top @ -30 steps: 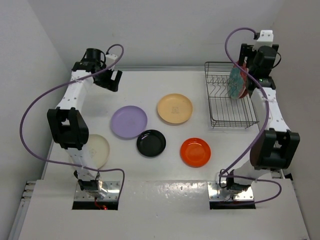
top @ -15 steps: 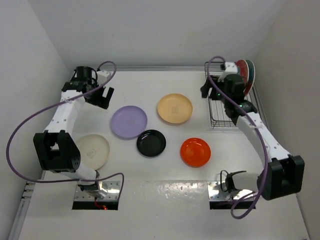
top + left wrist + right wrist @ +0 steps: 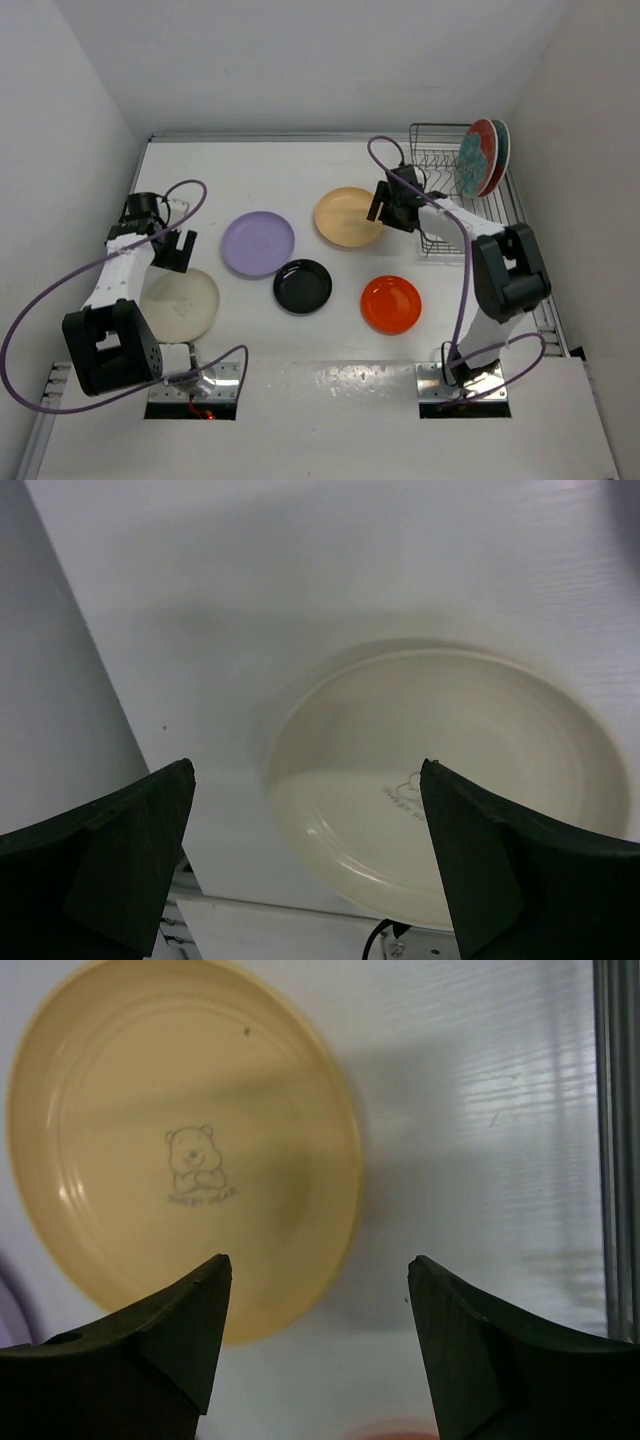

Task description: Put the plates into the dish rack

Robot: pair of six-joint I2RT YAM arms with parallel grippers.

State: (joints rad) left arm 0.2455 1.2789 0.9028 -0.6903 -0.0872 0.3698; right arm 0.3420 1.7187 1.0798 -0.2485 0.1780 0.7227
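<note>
Two red plates with teal flowers (image 3: 478, 157) stand upright at the right end of the dark wire dish rack (image 3: 438, 232). On the table lie the lavender plate (image 3: 258, 243), the pale yellow plate (image 3: 343, 212), the black plate (image 3: 302, 286), the orange plate (image 3: 391, 304) and the cream-white plate (image 3: 185, 305). My right gripper (image 3: 384, 212) is open and empty, low over the right rim of the yellow plate (image 3: 180, 1150). My left gripper (image 3: 172, 255) is open and empty, just above the far rim of the cream-white plate (image 3: 450, 770).
White walls stand close on the left, back and right. The left wall (image 3: 50, 720) is right beside my left gripper. The rack's wires (image 3: 615, 1140) lie just right of my right gripper. Purple cables loop off both arms.
My right arm has left the rack, where the second flowered plate now stands, and swung left and down to the yellow plate. My left arm has drawn back toward the cream-white plate.
</note>
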